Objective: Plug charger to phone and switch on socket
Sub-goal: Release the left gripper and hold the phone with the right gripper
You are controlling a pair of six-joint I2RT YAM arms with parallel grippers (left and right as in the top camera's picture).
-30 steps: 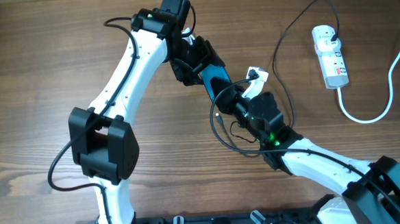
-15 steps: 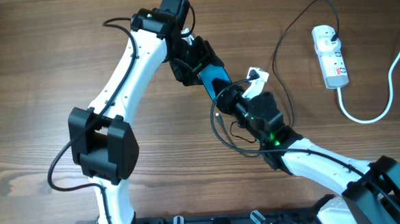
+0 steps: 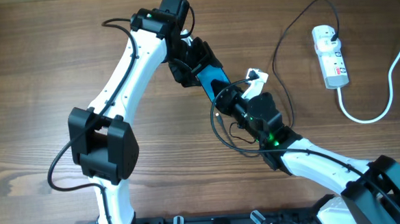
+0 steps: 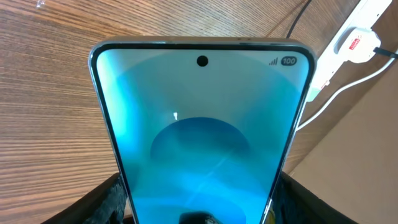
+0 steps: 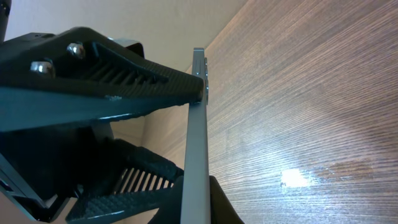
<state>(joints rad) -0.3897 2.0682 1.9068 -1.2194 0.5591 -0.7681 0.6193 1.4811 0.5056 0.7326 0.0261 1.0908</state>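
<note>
Black jaws of the right gripper [image 3: 232, 102] are pinched closed at the middle of the table [image 3: 34, 79], against the near end of the phone [image 3: 212, 75]. Whether they pinch the charger [image 3: 283, 42] tip is hidden. Beyond, the left gripper [image 3: 197, 64] clamps the phone's sides. A skewed push could slide it or bend the plug. The socket [image 3: 330, 65] lies near the far right corner.

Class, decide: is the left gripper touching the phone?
Touching. The left wrist view shows the phone wedged between the dark fingers of the left gripper, one pressed against each side edge.
</note>
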